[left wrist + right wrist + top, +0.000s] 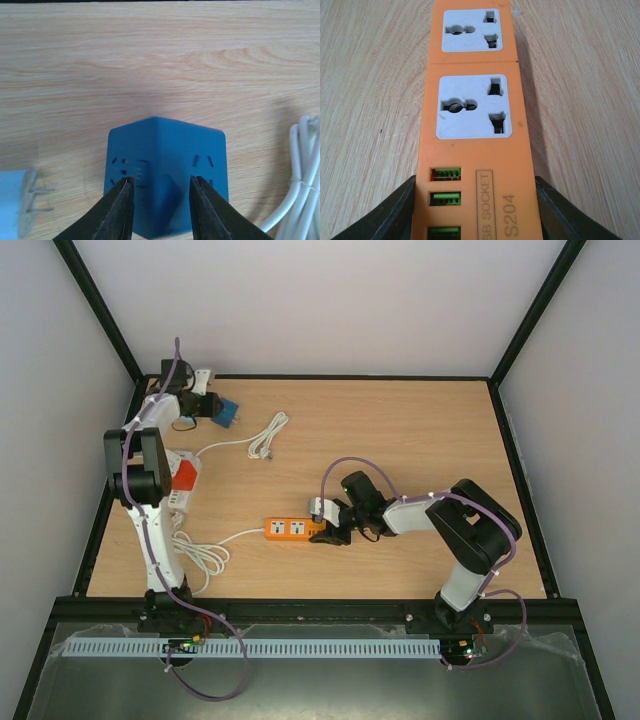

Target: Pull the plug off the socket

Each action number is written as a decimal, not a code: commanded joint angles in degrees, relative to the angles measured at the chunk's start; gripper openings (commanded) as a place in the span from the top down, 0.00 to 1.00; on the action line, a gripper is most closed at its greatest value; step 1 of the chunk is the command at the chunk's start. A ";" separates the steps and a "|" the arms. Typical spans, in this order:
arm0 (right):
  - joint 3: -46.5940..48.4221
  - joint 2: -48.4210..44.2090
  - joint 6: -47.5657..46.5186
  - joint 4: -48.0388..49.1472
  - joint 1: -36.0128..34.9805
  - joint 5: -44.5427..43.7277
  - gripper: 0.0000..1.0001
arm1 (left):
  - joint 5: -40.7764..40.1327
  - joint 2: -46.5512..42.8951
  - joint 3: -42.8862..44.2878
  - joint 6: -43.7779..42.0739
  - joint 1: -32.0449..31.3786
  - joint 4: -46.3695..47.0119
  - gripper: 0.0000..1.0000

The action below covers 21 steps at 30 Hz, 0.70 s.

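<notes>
A blue cube socket [228, 413] [165, 145] stands on the wood table at the far left, one corner edge turned to my left wrist camera. Left of it lies a pale plug [20, 200] [205, 375], out of the socket, its bare prongs pointing at the cube. My left gripper [213, 408] [161, 181] hovers right in front of the cube. Its jaws stand a little apart and the cube's face shows through the gap; nothing is between them. My right gripper [325, 532] [475, 182] is shut on the USB end of an orange power strip [290, 530] [470, 125].
A white cable [265, 435] [305, 175] lies just right of the cube. A red and white adapter [183, 475] rests by the left arm. A coiled white cord [200, 555] runs from the orange strip. A black frame [320, 377] borders the table.
</notes>
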<state>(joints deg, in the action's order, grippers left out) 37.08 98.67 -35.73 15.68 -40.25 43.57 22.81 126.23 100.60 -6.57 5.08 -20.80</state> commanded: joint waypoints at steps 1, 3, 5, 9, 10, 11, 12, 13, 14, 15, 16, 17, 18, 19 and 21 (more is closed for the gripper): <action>-0.34 1.80 -0.24 -3.86 0.41 -6.39 0.76 | 0.96 1.35 1.77 0.79 1.38 -1.92 0.68; -0.26 1.82 -0.22 -3.90 0.37 -6.40 0.76 | 1.11 1.48 1.80 0.90 1.67 -2.01 0.69; -0.39 1.84 -0.16 -3.82 0.37 -6.40 0.76 | 1.36 1.43 1.80 0.98 1.98 -2.00 0.69; -0.35 1.65 -0.01 -3.82 0.38 -6.39 0.75 | 1.78 0.78 1.80 0.78 2.13 -2.35 0.68; -0.28 1.54 0.18 -3.74 0.35 -6.39 0.75 | 2.42 0.27 1.68 0.49 2.13 -2.48 0.67; -0.19 1.54 0.44 -3.81 0.40 -6.39 0.73 | 3.38 -0.33 1.44 0.24 2.08 -2.66 0.65; 0.02 1.55 0.70 -3.95 0.37 -6.39 0.71 | 4.56 -1.43 1.07 -0.07 2.00 -2.82 0.63; 0.23 1.65 0.93 -4.26 0.36 -6.39 0.68 | 5.18 -2.62 0.43 -0.47 1.85 -3.05 0.62; 0.61 1.86 1.04 -4.52 0.35 -6.44 0.64 | 5.44 -3.82 -0.29 -1.10 1.44 -3.11 0.62; 0.74 1.99 1.16 -4.74 0.36 -6.47 0.60 | 5.26 -5.40 -1.24 -1.89 0.99 -3.12 0.61; 0.77 2.11 1.18 -4.70 0.38 -6.47 0.57 | 4.97 -6.79 -2.28 -2.60 0.46 -2.90 0.61; 0.75 2.10 1.30 -4.64 0.36 -6.40 0.54 | 4.70 -8.32 -3.32 -3.31 0.00 -2.65 0.60; 0.76 1.92 1.48 -4.58 0.39 -6.34 0.51 | 4.48 -9.77 -4.28 -3.81 -0.39 -2.61 0.59; 0.80 1.74 1.61 -4.53 0.42 -6.31 0.47 | 4.44 -11.11 -5.14 -4.10 -0.68 -2.64 0.59; 0.80 1.03 1.98 -4.67 0.35 -6.42 0.38 | 4.79 -13.48 -6.67 -4.47 -0.79 -2.61 0.58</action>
<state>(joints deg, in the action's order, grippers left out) 37.85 98.89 -34.35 15.25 -40.25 42.30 26.00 120.16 96.01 -8.69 5.32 -22.76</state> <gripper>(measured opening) 0.552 0.415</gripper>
